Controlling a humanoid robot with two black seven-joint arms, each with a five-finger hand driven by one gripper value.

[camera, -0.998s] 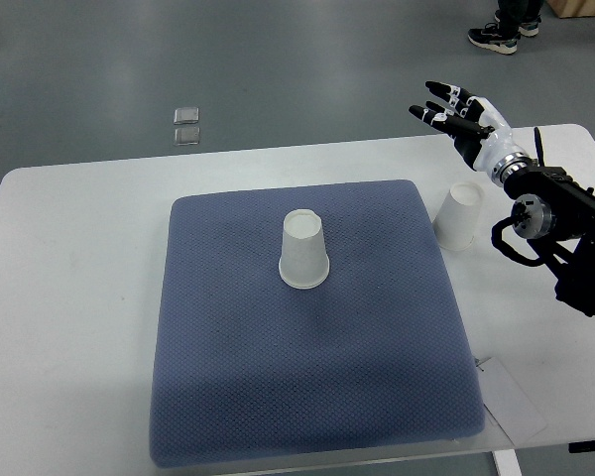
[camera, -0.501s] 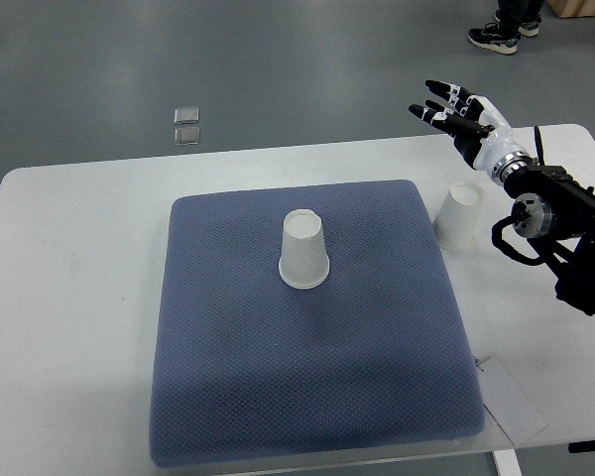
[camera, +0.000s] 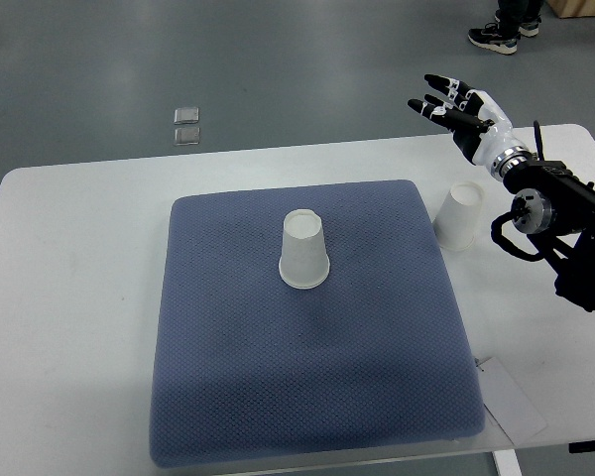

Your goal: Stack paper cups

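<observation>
a white table [camera: 69,258] is being covered across its middle by a blue-grey padded mat [camera: 307,397]. one paper cup [camera: 304,250] is being kept upside down on the mat, a little above the mat's centre, mouth down and base up. a second paper cup [camera: 458,215] is also being kept upside down, off the mat, on the bare table just beside the mat's right edge near its far right corner. the two cups are being held well apart, nothing stacked.

the right hand [camera: 463,114] is being held up in the air past the far edge of the table, above and beyond the second cup, not touching it. its fingers [camera: 438,99] are being spread out and pointed to the left, relaxed, nothing gripped. the black forearm is being brought in from the right edge, just right of the second cup.

on the grey floor beyond the table two small clear squares [camera: 186,125] are being left lying one behind the other. a person's shoe [camera: 493,38] is being shown at the top edge. a sheet of paper [camera: 511,402] is being left at the table's near right corner.
</observation>
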